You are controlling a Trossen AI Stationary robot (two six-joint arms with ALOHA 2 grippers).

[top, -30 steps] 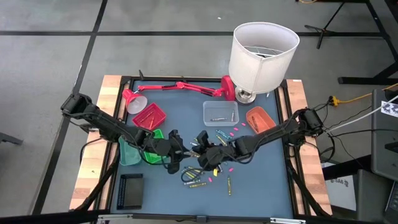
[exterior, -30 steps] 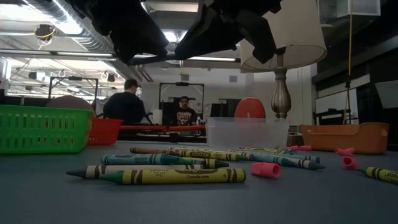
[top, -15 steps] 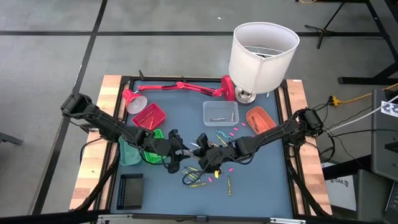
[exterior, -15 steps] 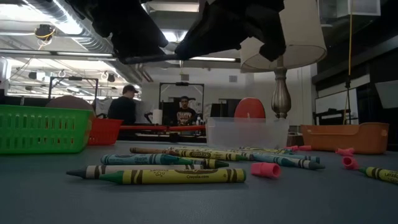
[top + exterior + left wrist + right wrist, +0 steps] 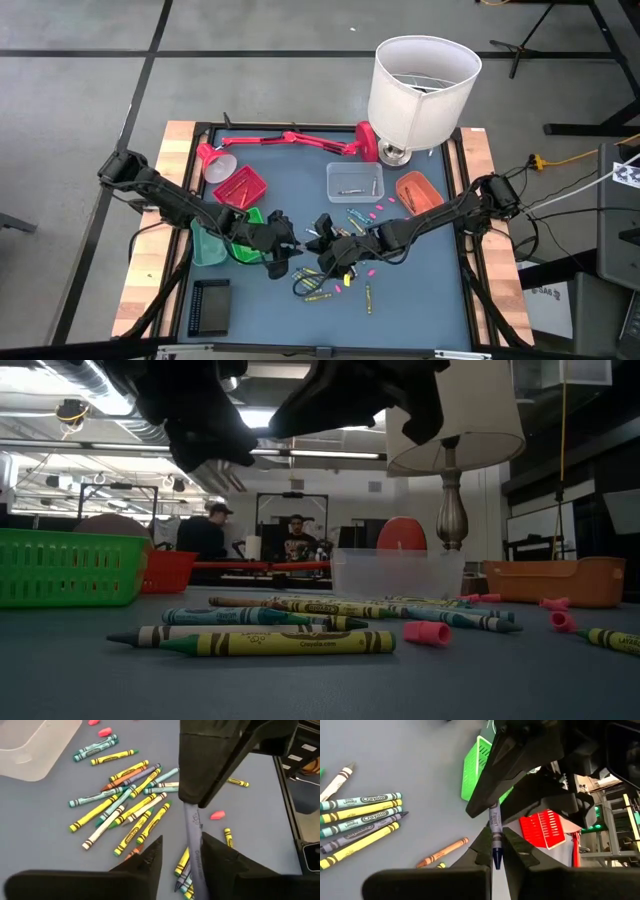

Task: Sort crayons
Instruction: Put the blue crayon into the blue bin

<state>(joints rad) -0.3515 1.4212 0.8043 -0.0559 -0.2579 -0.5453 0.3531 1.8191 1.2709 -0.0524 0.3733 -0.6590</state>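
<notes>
Both grippers meet in mid-air over the table's middle. My right gripper (image 5: 322,243) is shut on a grey-violet crayon (image 5: 494,827) with a dark blue tip. My left gripper (image 5: 182,852) faces it, fingers apart, and the same crayon (image 5: 192,840) runs between them, close against one finger. Many more crayons (image 5: 320,285) in yellow, green, blue and orange lie flat on the blue mat below, also seen in the low view (image 5: 280,643). Another loose group of crayons (image 5: 355,220) lies nearer the clear tray. My right gripper pinches the grey-violet crayon between its two fingers near the tip end (image 5: 493,851). The crayon runs on along the line of the fingers, slanting, lifted clear of the table. My left gripper has the crayon's other end (image 5: 196,870) between its fingers; whether it touches, I cannot tell.
Small trays stand around: red (image 5: 240,187), green (image 5: 248,232), teal (image 5: 207,245), clear (image 5: 354,181), orange (image 5: 418,192). A white-shaded lamp (image 5: 420,90) and a red desk lamp (image 5: 290,140) stand at the far edge. Pink bits (image 5: 372,270) are scattered; a black tray (image 5: 210,305) lies near left.
My left gripper has rolled a little at the wrist and tipped beside the right one. Both hands have stayed in place above the crayons on the mat, and the crayon between them has stayed clear of the table.
</notes>
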